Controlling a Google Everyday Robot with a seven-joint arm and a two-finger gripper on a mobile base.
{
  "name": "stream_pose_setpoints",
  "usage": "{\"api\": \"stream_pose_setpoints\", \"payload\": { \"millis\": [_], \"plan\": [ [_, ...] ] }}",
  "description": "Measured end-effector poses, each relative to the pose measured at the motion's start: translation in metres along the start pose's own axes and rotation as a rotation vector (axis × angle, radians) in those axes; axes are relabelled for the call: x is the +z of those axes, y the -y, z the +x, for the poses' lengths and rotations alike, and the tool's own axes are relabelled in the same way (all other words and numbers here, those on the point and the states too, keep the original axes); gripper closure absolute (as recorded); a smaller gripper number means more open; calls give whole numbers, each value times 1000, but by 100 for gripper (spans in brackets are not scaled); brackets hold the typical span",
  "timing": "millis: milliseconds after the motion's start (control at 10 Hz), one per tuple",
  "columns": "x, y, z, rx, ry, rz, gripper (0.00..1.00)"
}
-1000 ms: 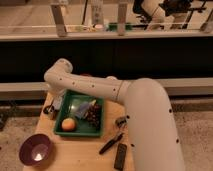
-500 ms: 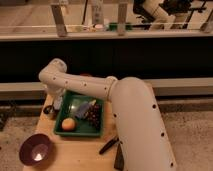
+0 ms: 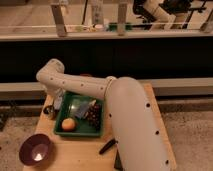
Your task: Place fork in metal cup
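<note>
Swung further left than a second ago, white arm [image 3: 125, 115] hiding more of the pale wooden table [image 3: 75, 155]. Gripper [image 3: 56, 102] still well above the left rim of the green rectangular tray [image 3: 75, 133], just beside the small dark metal cup [image 3: 49, 111] at the table's left edge. Cannot tell its grip, nor make out the fork. Round purple bowl [image 3: 36, 150] near the front corner

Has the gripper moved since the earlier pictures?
Yes. The gripper shifted slightly left in view, away from the green tray; it now hangs beside its left edge, above the metal cup.
</note>
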Motion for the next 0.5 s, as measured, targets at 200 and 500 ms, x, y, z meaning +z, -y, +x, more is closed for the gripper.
{"api": "stream_pose_setpoints", "payload": {
  "millis": [200,500],
  "plan": [
    [0,3,-4,-12,-2,4,97],
    [2,6,-9,-43,-6,7,97]
  ]
}}
